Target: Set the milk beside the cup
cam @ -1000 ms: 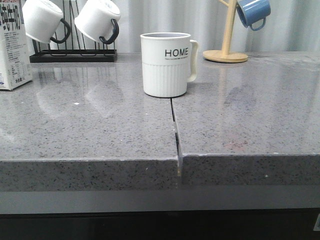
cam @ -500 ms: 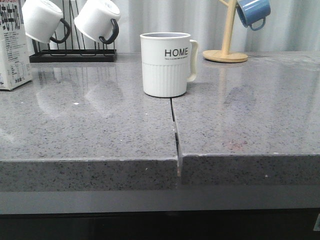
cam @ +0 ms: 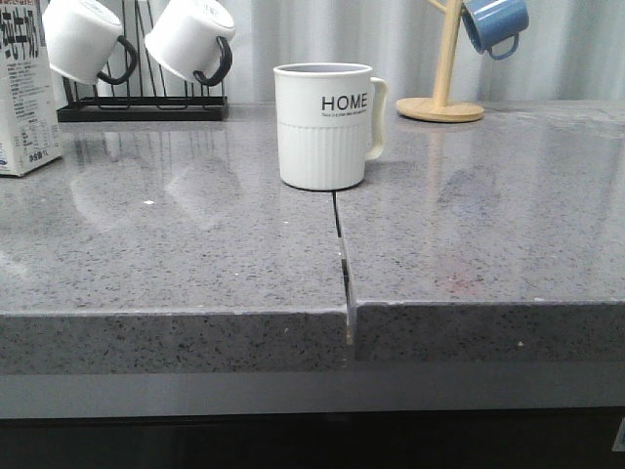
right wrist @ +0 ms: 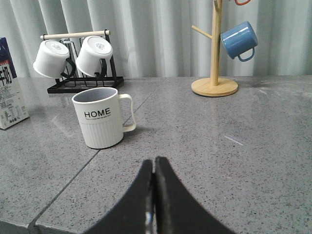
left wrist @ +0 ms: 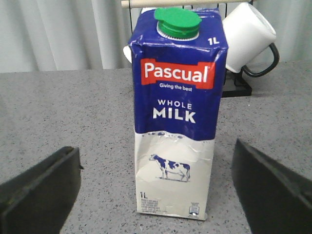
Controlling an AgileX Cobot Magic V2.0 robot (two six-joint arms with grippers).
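The milk is a tall carton, dark blue above and white below, with a green cap and a cow picture. It stands upright on the grey counter. It shows at the far left edge in the front view and in the right wrist view. My left gripper is open wide, a finger on each side of the carton and short of it. The cup, a white ribbed "HOME" mug, stands mid-counter; it also shows in the right wrist view. My right gripper is shut and empty, near of the cup.
A black rack with two white black-handled mugs stands at the back left. A wooden mug tree with a blue mug stands at the back right. A seam runs down the counter from the cup to the front edge.
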